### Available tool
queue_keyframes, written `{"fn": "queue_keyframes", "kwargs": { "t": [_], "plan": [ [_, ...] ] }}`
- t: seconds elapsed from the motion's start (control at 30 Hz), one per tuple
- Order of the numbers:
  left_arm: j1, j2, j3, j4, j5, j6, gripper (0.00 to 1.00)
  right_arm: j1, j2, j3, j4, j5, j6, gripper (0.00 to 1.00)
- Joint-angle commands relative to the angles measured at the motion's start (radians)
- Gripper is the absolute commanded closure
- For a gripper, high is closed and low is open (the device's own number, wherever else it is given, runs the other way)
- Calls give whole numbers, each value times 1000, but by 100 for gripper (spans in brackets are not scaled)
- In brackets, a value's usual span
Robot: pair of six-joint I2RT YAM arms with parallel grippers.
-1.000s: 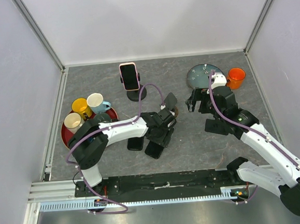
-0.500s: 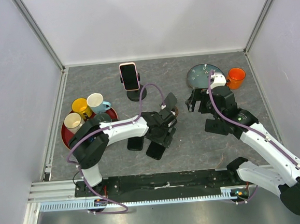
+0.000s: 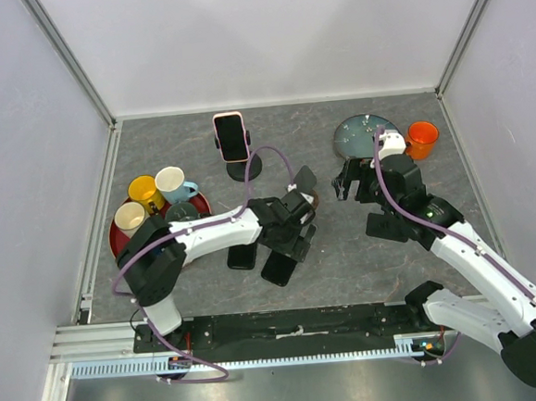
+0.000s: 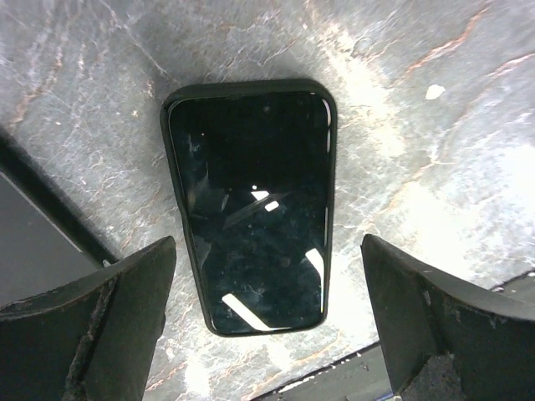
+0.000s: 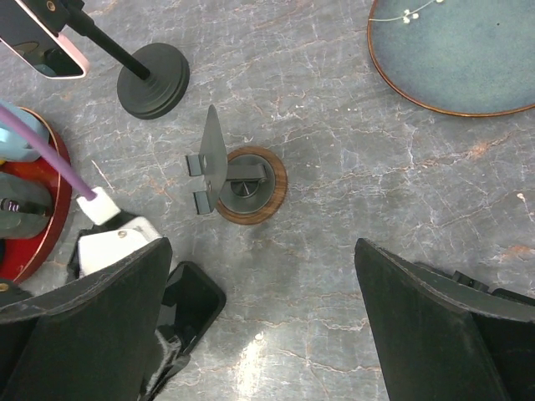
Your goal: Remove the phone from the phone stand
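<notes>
Left tool [image 4: 267,244] hangs with its jaws spread wide over a black phone [image 4: 251,200], which lies flat and screen up on the tabletop [image 4: 401,125] between the fingers, apart from both. Right tool [image 5: 261,246], likewise wide apart and holding nothing, hovers just short of a bare wood-based stand [image 5: 247,185]. Farther beyond and to its left, a pink-cased phone [image 5: 38,38] sits clamped on a black stand [image 5: 152,79].
</notes>
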Motion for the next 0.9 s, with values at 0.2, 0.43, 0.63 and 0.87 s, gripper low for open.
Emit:
{"fn": "queue_keyframes", "kwargs": {
  "t": [0.2,0.43,0.63,0.87],
  "plan": [
    [8,-239,43,24,-73,-8,2,2,-38,10,34,8,-30,2],
    [81,-394,-21,79,-145,-11,2,0,-62,-5,60,-22,-47,2],
    [208,-503,-69,100,-217,-8,0,0,-76,-31,95,-66,-62,2],
    [366,-520,-15,111,-283,42,0,0,-61,-53,144,-152,-76,2]
  ]
}}
